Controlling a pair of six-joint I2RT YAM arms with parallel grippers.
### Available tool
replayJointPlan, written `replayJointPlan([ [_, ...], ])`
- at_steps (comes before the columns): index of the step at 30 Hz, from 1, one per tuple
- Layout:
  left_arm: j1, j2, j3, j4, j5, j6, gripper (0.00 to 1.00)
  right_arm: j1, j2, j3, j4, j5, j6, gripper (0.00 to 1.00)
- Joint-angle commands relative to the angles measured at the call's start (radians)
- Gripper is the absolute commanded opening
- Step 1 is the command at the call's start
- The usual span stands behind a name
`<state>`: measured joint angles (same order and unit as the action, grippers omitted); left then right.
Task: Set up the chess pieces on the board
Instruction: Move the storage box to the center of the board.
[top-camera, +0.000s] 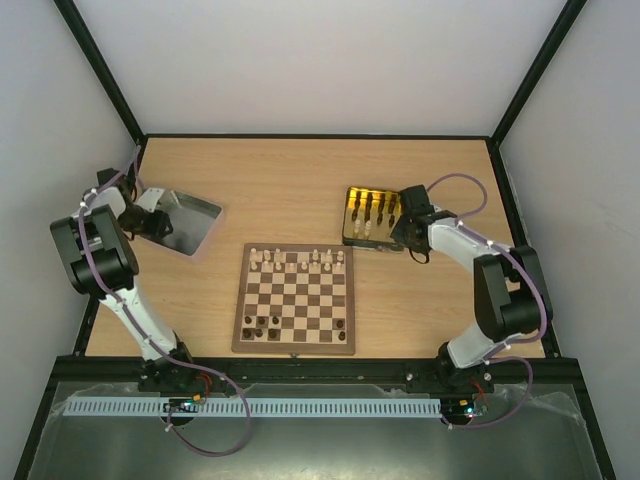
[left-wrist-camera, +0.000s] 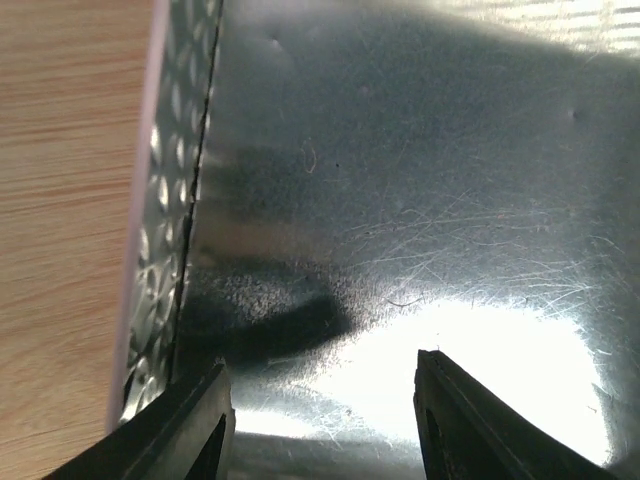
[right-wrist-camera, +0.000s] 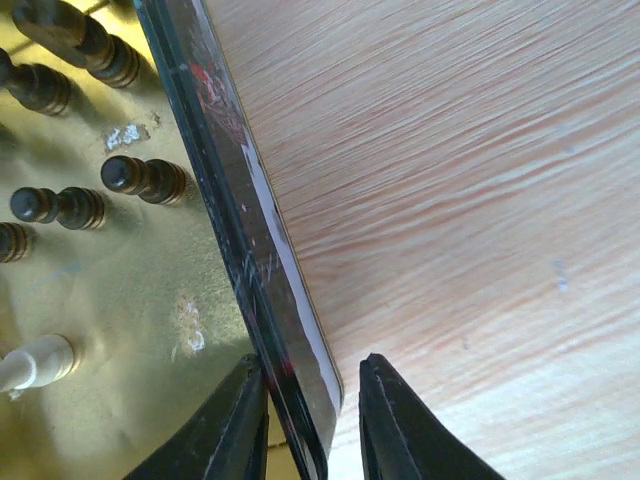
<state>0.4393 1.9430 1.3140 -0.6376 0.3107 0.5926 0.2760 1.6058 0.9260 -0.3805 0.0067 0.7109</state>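
The board (top-camera: 296, 299) lies mid-table. Several pale chess pieces (top-camera: 300, 258) stand along its far rows and a few dark ones (top-camera: 262, 325) stand at its near left corner. More dark pieces (right-wrist-camera: 145, 180) and some pale pieces (right-wrist-camera: 35, 362) lie in the yellow-lined tin (top-camera: 372, 216). My right gripper (right-wrist-camera: 312, 400) straddles the tin's right wall (right-wrist-camera: 240, 230), one finger inside and one outside, with a thin gap showing on the outer side. Over the silver lid (left-wrist-camera: 420, 200), my left gripper (left-wrist-camera: 325, 400) is open and holds nothing.
The silver lid (top-camera: 187, 222) sits at the far left of the wooden table (top-camera: 300, 190). The tin is at the far right, beyond the board. Black frame posts and white walls close in the table's sides and back.
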Motion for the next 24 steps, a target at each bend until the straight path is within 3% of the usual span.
replayJointPlan([
  [1, 0.027, -0.045, 0.047, -0.052, 0.019, 0.025, 0.53, -0.019, -0.085, -0.029, -0.077, 0.089, 0.017, 0.25],
  [8, 0.057, -0.048, 0.056, -0.069, 0.032, 0.043, 0.54, -0.14, -0.175, -0.087, -0.083, 0.085, 0.032, 0.24],
  [14, 0.062, -0.057, 0.05, -0.073, 0.039, 0.046, 0.55, -0.151, -0.189, -0.075, -0.094, 0.078, 0.023, 0.23],
  [20, 0.063, -0.088, 0.074, -0.096, 0.075, 0.038, 0.65, -0.111, -0.214, -0.078, -0.068, -0.017, 0.003, 0.43],
  [24, 0.06, -0.101, 0.112, -0.138, 0.127, 0.022, 0.69, -0.067, -0.208, -0.069, -0.083, -0.016, 0.006, 0.45],
])
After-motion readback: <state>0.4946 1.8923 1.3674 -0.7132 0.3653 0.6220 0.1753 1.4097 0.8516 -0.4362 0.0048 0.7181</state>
